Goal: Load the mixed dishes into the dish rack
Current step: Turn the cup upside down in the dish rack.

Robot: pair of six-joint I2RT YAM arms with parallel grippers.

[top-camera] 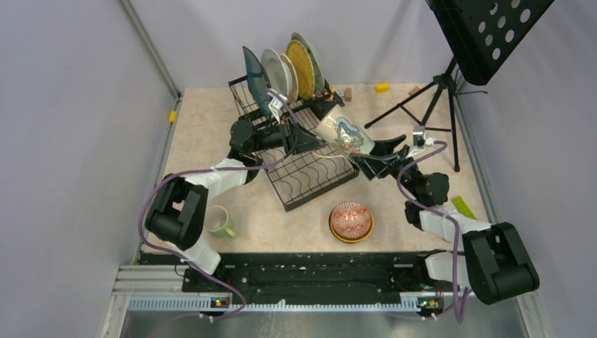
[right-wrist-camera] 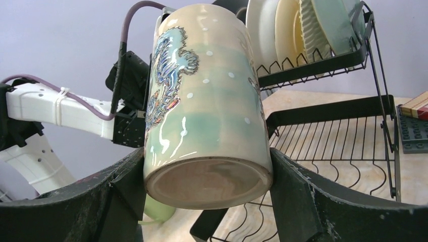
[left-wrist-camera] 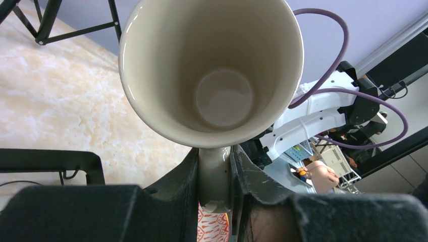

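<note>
A cream mug (top-camera: 345,134) with a blue-green pattern hangs tilted above the black wire dish rack (top-camera: 310,179), between both grippers. My left gripper (top-camera: 320,137) is shut on its handle (left-wrist-camera: 214,171), and the mug's open mouth (left-wrist-camera: 212,65) faces that camera. My right gripper (top-camera: 364,153) is opening around the mug's body near its base (right-wrist-camera: 208,176). Dark teal (top-camera: 255,77), white (top-camera: 274,70), cream-yellow (top-camera: 299,63) and pale teal (top-camera: 315,60) plates stand in the rack's raised section. A light-green mug (top-camera: 222,222) and the stacked red-patterned and yellow bowls (top-camera: 350,220) sit on the table.
A black music stand (top-camera: 486,35) on a tripod (top-camera: 422,105) stands at the back right. Small yellow blocks (top-camera: 381,87) lie at the back edge and the left edge (top-camera: 172,116). A green strip (top-camera: 462,206) lies at the right. Toy bricks (right-wrist-camera: 414,126) lie beside the rack.
</note>
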